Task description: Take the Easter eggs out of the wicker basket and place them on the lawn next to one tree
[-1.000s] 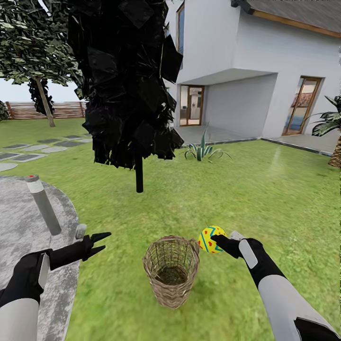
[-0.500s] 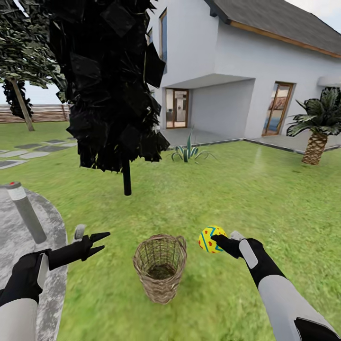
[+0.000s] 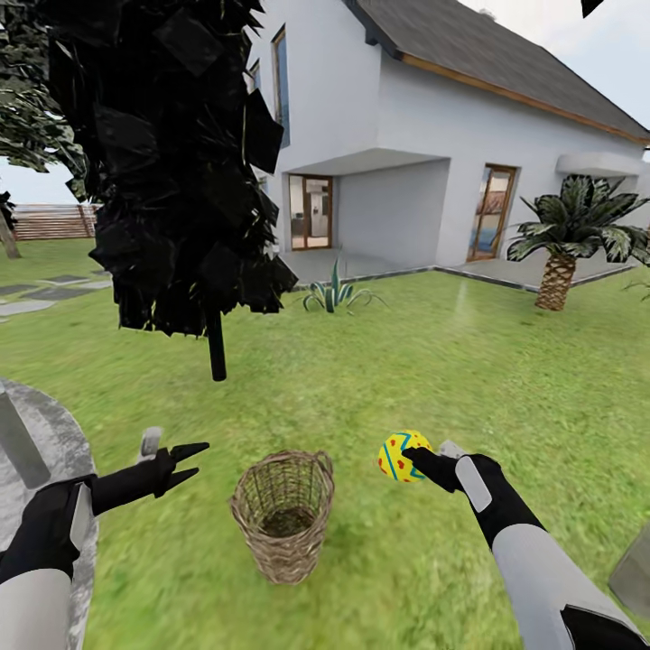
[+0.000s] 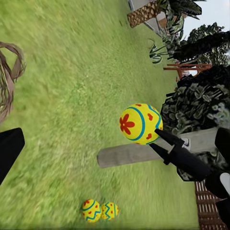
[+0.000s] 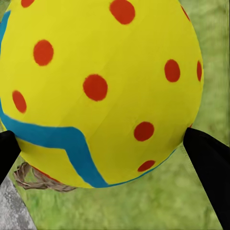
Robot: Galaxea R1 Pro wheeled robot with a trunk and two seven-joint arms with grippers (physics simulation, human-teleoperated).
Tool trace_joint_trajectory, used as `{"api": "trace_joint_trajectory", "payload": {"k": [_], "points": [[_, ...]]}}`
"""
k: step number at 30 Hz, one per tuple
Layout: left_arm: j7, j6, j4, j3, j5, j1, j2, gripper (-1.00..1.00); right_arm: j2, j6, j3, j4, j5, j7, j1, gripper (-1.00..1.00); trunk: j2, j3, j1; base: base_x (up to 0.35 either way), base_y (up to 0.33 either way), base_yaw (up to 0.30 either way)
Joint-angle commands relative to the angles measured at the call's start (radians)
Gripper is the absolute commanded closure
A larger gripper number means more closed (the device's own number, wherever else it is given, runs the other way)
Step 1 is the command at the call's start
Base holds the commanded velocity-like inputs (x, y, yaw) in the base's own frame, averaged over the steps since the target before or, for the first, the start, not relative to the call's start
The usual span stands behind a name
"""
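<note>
At the left of the head view the left gripper (image 3: 185,459) hung low over the lawn (image 3: 469,361) with its fingers apart and nothing between them, near the edge of a grey paved patch (image 3: 54,433). Just beside it stood the wicker basket (image 3: 282,515), upright on the grass. What could be seen of its inside looked dark and bare, with no yellow showing, so it was probably emptied, though its floor was not sharply visible.

Further right, the right gripper (image 3: 408,458) was clamped on an Easter egg (image 3: 397,456), held in the air above the grass beside the basket's rim. In the right wrist view the egg (image 5: 100,91) sat between the two dark fingers (image 5: 208,163), one at each side.

The left wrist view showed two more eggs (image 4: 99,210) lying touching each other on the grass, near a pale grey trunk (image 4: 148,152) under mottled green foliage. They seemed to be already placed next to that tree.

By that reading two eggs were done and the third was out of the basket but not yet set down. It remained to carry it to the same pale-trunked tree, not the black-leaved tree (image 3: 171,153) beyond the basket nor the palm (image 3: 564,244) at the far right by the house (image 3: 451,135).
</note>
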Motion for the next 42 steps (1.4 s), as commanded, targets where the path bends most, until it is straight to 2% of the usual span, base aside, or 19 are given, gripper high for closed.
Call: {"api": "trace_joint_trajectory", "payload": {"k": [1, 24, 42], "points": [[-0.01, 0.008, -0.001, 0.003, -0.01, -0.001, 0.0, -1.0, 0.0, 0.005, -0.002, -0.001, -0.006, -0.002, -0.001, 1.0, -0.001, 0.0, 0.0, -0.018, 0.0, -0.196], [-0.01, 0.008, -0.001, 0.004, -0.009, -0.001, -0.001, -1.0, 0.0, 0.004, -0.001, -0.001, -0.006, -0.002, 0.0, 1.0, -0.001, 0.027, 0.0, -0.024, 0.0, -0.196], [-0.01, 0.008, -0.001, 0.003, -0.01, -0.001, -0.002, -1.0, 0.0, 0.005, -0.005, 0.0, -0.009, -0.002, 0.0, 1.0, -0.001, 0.049, 0.0, -0.099, 0.0, -0.202]]}}
